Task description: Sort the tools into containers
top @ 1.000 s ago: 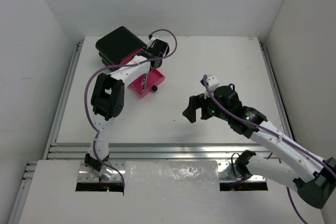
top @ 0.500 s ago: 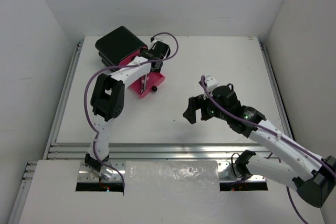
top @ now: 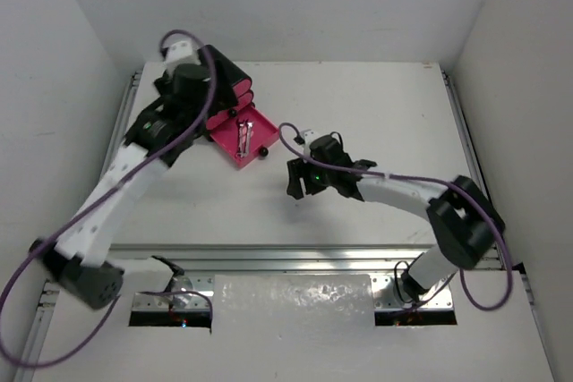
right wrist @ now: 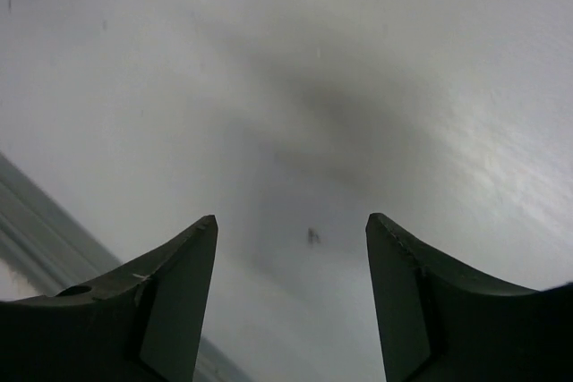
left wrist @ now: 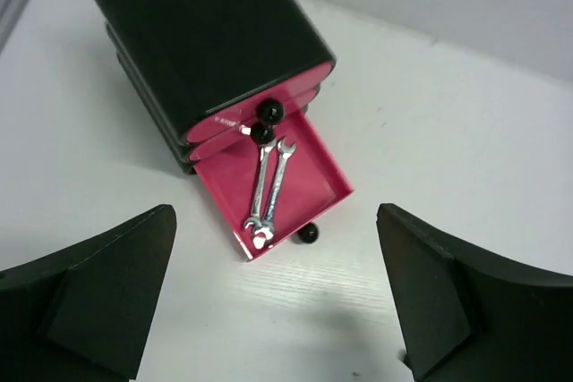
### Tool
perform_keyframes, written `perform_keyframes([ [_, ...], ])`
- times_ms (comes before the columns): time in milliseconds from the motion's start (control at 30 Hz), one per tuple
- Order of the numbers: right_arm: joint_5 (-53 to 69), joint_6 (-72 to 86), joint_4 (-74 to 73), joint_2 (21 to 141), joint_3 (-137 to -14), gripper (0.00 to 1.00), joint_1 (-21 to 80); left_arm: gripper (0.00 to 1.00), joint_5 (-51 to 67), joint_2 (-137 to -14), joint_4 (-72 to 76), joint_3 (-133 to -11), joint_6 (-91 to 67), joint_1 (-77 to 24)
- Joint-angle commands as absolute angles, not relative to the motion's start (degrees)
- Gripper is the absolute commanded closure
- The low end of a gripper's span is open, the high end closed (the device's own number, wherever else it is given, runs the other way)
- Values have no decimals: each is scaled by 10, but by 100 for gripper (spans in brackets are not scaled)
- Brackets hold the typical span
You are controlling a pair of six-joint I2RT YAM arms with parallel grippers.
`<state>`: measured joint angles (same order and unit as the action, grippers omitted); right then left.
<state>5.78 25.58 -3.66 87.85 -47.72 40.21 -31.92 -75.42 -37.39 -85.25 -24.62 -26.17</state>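
Bright, soft shadows; R-wrist view blurry

Left hand (left wrist: 276,221), right hand (right wrist: 291,221): both agape.

I see two silver wrenches (left wrist: 269,187) lying side by side in the pulled-out bottom pink drawer (left wrist: 312,164) of the black box (left wrist: 206,33), ahead of my left gripper (left wrist: 275,212); the upper drawers are shut.

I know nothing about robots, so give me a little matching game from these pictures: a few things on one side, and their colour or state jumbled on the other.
Things:
1. wrenches
2. lowest drawer
3. box
4. right gripper

Descriptions:
A. glossy black
B. pink, pulled out
C. open, above the white tabletop
D. silver, lying side by side

Pairs: 1-D, 2-B, 3-A, 4-C
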Motion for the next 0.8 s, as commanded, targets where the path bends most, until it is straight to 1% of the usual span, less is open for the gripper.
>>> perform_keyframes([
  [0, 74, 258, 96, 970, -565, 36, 401, 6, -316, -644, -390, -798, -282, -258],
  [33, 78, 258, 101, 995, -582, 37, 401, 6, -317, -594, -390, -784, -263, -258],
  [100, 76, 251, 105, 1062, -635, 37, 400, 5, -325, -546, -384, -734, -230, -258],
  [133, 83, 248, 107, 1082, -651, 37, 399, 4, -340, -501, -380, -694, -223, -258],
  [267, 91, 222, 107, 1179, -742, 38, 396, 2, -373, -387, -358, -587, -215, -258],
  [300, 90, 219, 101, 1194, -760, 40, 396, 2, -374, -387, -358, -571, -216, -258],
  [333, 91, 217, 96, 1208, -776, 43, 394, 2, -374, -360, -350, -541, -218, -258],
  [367, 97, 214, 91, 1222, -806, 44, 393, 2, -374, -347, -347, -528, -221, -258],
  [467, 102, 209, 78, 1257, -842, 50, 391, 1, -362, -305, -324, -491, -233, -258],
  [567, 96, 206, 69, 1274, -862, 51, 390, 1, -352, -290, -324, -484, -236, -258],
  [767, 91, 200, 76, 1280, -862, 51, 390, 1, -332, -299, -320, -480, -233, -258],
])
